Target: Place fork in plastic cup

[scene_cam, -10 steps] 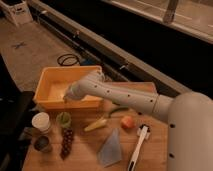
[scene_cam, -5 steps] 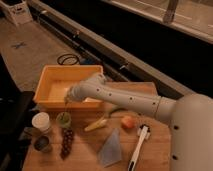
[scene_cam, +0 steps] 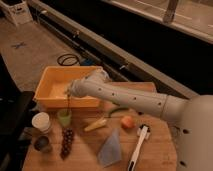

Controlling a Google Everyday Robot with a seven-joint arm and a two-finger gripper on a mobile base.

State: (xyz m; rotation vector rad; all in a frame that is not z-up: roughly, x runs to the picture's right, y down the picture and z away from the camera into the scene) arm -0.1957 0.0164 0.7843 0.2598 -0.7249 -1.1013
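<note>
My gripper (scene_cam: 69,93) is at the end of the white arm, in front of the yellow bin and just above the light green plastic cup (scene_cam: 64,118). It is shut on the fork (scene_cam: 68,104), which shows as a thin dark line hanging straight down from the gripper. The fork's lower end reaches the rim of the plastic cup. The cup stands upright on the wooden table (scene_cam: 85,152), between the white cup and the bin's front wall.
A yellow bin (scene_cam: 50,82) stands at the back left. A white cup (scene_cam: 41,121), a dark grey cup (scene_cam: 42,144) and a grape bunch (scene_cam: 66,141) stand near the plastic cup. To the right lie a yellow piece (scene_cam: 95,125), an orange fruit (scene_cam: 128,122), a grey cloth (scene_cam: 111,149) and a white-handled brush (scene_cam: 137,147).
The gripper with the fork has shifted only slightly and stays over the plastic cup. Nothing else on the table has moved.
</note>
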